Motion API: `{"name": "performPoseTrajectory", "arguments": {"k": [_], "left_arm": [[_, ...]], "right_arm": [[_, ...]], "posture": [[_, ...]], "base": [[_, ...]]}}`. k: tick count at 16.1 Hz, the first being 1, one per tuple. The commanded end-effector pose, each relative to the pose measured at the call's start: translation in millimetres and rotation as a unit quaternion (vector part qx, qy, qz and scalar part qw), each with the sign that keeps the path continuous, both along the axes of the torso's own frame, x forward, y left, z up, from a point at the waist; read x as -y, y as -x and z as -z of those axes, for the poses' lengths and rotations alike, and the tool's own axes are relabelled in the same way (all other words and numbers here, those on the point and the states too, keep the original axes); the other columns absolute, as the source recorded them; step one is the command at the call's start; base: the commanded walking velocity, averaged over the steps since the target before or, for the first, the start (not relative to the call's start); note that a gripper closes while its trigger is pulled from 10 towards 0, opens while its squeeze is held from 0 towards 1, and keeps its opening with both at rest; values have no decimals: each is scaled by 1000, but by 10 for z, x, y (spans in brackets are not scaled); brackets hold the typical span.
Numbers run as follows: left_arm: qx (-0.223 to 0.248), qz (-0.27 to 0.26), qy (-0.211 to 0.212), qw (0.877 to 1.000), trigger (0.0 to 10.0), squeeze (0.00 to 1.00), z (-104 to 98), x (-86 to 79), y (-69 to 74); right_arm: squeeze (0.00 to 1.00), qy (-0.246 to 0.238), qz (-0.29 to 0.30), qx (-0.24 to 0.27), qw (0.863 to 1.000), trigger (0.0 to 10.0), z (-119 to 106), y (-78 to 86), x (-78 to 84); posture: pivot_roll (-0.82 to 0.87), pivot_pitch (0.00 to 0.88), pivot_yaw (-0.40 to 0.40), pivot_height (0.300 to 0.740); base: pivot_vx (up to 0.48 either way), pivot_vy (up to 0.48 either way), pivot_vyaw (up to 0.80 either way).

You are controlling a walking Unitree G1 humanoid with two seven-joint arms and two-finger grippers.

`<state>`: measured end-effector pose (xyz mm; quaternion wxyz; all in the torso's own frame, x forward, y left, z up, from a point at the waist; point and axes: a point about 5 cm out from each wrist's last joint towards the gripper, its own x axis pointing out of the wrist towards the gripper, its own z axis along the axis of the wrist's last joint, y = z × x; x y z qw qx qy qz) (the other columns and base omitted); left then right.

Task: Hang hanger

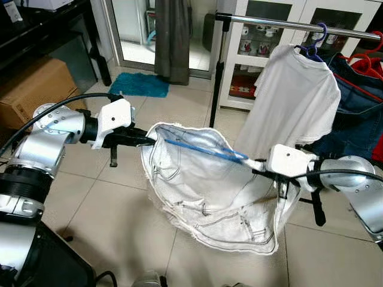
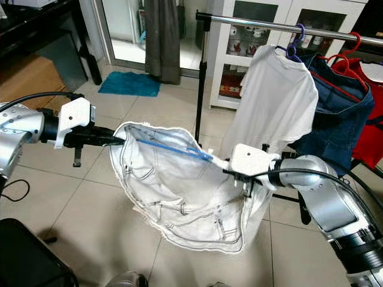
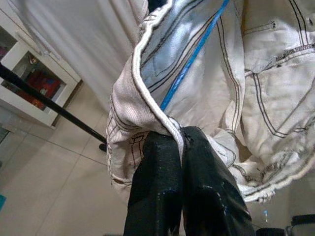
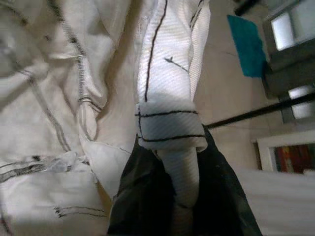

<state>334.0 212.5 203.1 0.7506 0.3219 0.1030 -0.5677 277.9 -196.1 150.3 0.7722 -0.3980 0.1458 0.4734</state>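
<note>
Left gripper [image 1: 149,139] and right gripper [image 1: 256,164] each clamp the shorts' [image 1: 209,197] waistband; hanger [image 1: 203,149] spans between them.

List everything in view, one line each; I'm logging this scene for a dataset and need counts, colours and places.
White garment: 1, white with dark stitching, stretched between both hands.
Blue hanger: 1, blue, inside the garment's opening.
Clothes rail: 1, silver bar on a black post, behind the garment.
White T-shirt: 1, white, hanging from the rail on a blue hanger.
Denim garment: 1, dark blue, hanging beside the T-shirt.
Mat: 1, teal, on the floor by the doorway.
Cardboard box: 1, brown, far left.
Cabinet: 1, white, glass doors, behind the rail.
Left hand: shut on the garment's edge.
Right hand: shut on the opposite edge.
</note>
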Motion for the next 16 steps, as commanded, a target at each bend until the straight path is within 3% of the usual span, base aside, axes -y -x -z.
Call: {"name": "performPoseTrajectory", "arguments": {"k": [1, 4, 6, 7, 8, 10, 11, 13, 14, 15, 16], "left_arm": [[26, -4, 2, 1000, 0, 0, -161, -73, -11], [20, -21, -11, 1000, 0, 0, -218, -243, 4], [21, -51, -47, 997, 0, 0, -234, -401, 14], [30, -60, -54, 996, 0, 0, -240, -431, 7], [83, -90, -47, 991, 0, 0, -322, -478, -53], [113, -115, -35, 986, 0, 0, -385, -493, -113], [120, -127, -51, 983, 0, 0, -393, -527, -137], [123, -146, -35, 981, 0, 0, -409, -559, -163], [112, -164, 16, 980, 0, 0, -408, -568, -190], [102, -171, 34, 979, 0, 0, -381, -568, -203], [79, -206, 63, 973, 0, 0, -195, -552, -256]], "right_arm": [[0, 5, -1, 3, 1000, 0, -28, 3, 83], [0, 18, 7, -1, 1000, 0, 11, -5, 254], [0, -10, 31, 12, 999, 0, -39, -40, 343], [0, -14, 30, 13, 999, 0, -49, -37, 346], [0, 4, 2, 6, 1000, 0, -39, 8, 346], [0, 21, -11, 2, 1000, 0, -2, 28, 331], [0, 5, -23, 8, 1000, 0, -12, 29, 287], [0, -10, -38, 9, 999, 0, -32, 45, 249], [0, -47, -42, 4, 998, 0, -68, 58, 196], [0, -73, -46, 1, 996, 0, -94, 67, 158], [0, -165, -51, -10, 985, 0, -201, 88, 50]], "posture": [[6, 0, -14, 740], [6, 0, -13, 740], [6, 0, -13, 740], [6, 0, -13, 740], [6, 0, -12, 740], [5, 0, -12, 740], [4, 0, -12, 740], [4, 0, -13, 740], [5, 0, -16, 740], [6, 0, -19, 740], [6, 0, -21, 740]], "base": [[0, 0, 0], [0, 0, 0], [0, 0, 0], [0, 0, 0], [0, 0, 0], [0, 0, 0], [0, 0, 0], [0, 0, 0], [0, 0, 0], [0, 0, 0], [0, 0, 0]]}}
